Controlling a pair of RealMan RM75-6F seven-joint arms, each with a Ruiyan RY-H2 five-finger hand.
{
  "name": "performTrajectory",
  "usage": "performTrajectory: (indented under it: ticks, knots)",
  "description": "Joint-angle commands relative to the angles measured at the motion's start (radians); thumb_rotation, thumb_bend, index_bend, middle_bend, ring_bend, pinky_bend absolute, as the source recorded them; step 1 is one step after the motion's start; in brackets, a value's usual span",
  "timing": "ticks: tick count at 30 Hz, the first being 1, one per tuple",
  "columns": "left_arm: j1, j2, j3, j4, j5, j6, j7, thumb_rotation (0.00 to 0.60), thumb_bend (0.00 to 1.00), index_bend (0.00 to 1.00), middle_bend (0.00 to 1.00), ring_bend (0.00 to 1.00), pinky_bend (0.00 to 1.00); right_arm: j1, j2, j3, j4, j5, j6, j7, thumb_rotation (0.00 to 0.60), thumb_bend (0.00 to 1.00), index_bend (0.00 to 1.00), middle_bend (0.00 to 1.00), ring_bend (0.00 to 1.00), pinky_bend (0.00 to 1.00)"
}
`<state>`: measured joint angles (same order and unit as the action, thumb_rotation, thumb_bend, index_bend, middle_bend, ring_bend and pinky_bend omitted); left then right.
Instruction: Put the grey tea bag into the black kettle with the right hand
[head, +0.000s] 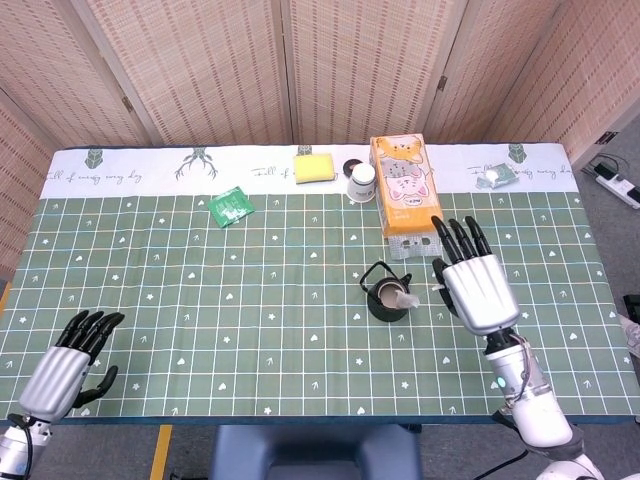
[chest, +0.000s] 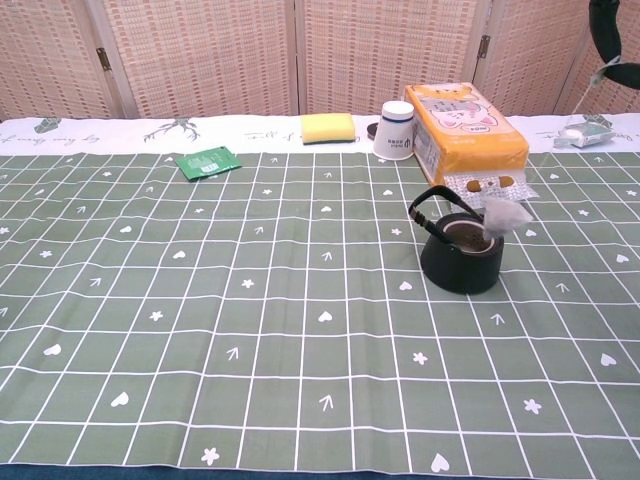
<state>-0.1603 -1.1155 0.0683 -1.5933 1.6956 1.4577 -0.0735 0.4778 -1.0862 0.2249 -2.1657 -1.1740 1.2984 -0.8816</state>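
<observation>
From my seat the grey tea bag (chest: 504, 216) hangs at the right rim of the black kettle (chest: 461, 254), which sits upright, handle tipped back-left.

A: Right hand (head: 478, 292): silver metal-look back plate, ribbed lengthwise, black fingers (head: 457, 238) with segmented links.

B: And below the palm?

A: Short dark wrist section, then a grey-white forearm (head: 540, 420) with a rounded shell. Small green light on the wrist housing, dark cable running alongside.

B: Left hand (head: 62, 371) the same build?

A: Same. Silver ribbed back, black fingers (head: 90, 328), black thumb at the side. Grey-white forearm only just visible at the frame corner.

B: Anything from the chest view?

A: Only a black finger and thumb at the top right edge. No markings readable on either hand.
</observation>
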Motion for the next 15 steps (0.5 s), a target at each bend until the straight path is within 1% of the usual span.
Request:
performTrajectory:
  ticks: [1, 7, 15]
  knots:
    - [0.002, 0.000, -0.003, 0.004, -0.007, 0.003, -0.003, 0.600, 0.45, 0.00, 0.07, 0.04, 0.00, 0.027, -0.015, 0.013, 0.009, 0.032, -0.009, -0.013, 0.600, 0.43, 0.61, 0.06, 0.06, 0.00]
    - [-0.003, 0.001, -0.009, 0.012, -0.021, -0.008, -0.018, 0.600, 0.45, 0.00, 0.07, 0.04, 0.00, 0.081, -0.050, 0.033, 0.056, 0.103, -0.033, -0.018, 0.600, 0.43, 0.61, 0.06, 0.06, 0.00]
    - [-0.002, 0.013, -0.014, 0.018, -0.024, 0.004, -0.053, 0.600, 0.45, 0.00, 0.07, 0.04, 0.00, 0.139, -0.103, 0.029, 0.120, 0.167, -0.054, -0.028, 0.600, 0.43, 0.61, 0.07, 0.06, 0.00]
